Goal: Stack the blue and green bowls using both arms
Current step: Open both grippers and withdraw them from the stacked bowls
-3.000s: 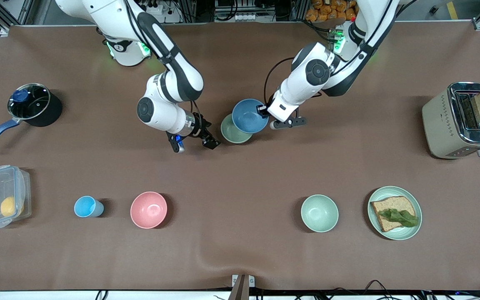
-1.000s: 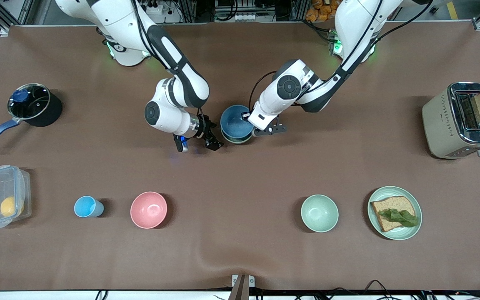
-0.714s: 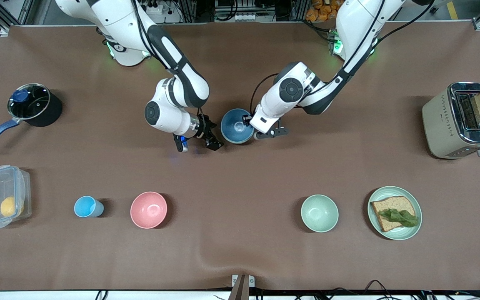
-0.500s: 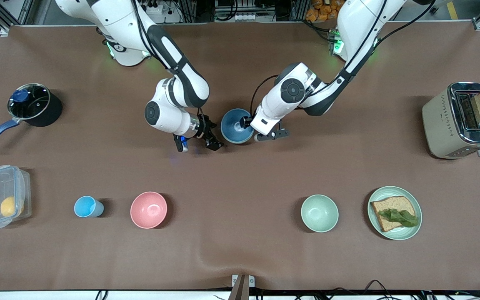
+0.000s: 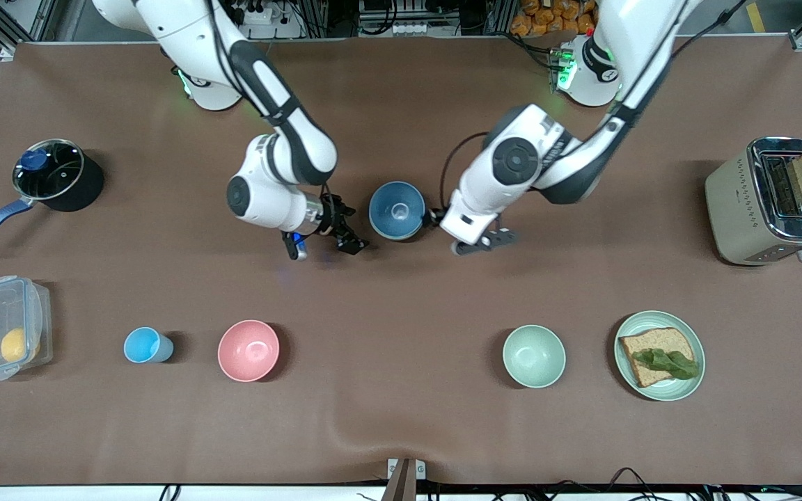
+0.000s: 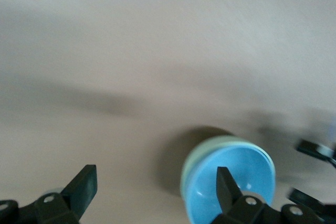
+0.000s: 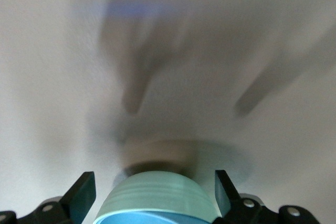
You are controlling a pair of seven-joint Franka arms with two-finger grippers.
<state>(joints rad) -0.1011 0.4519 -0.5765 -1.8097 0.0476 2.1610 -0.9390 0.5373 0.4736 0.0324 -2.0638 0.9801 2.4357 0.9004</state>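
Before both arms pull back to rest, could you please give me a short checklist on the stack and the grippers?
1. Blue bowl nested in green bowl: ok.
2. Stack sits upright on the table: ok.
3. Left gripper open, clear of the blue bowl: ok.
4. Right gripper open, holding nothing, beside the stack: ok.
5. Stack seated fully and evenly: cannot tell.

Blue bowl (image 5: 397, 210) nested in pale green bowl (image 6: 202, 157), pink bowl (image 5: 248, 350), light-blue cup (image 5: 145, 345), brown table (image 5: 401, 417)
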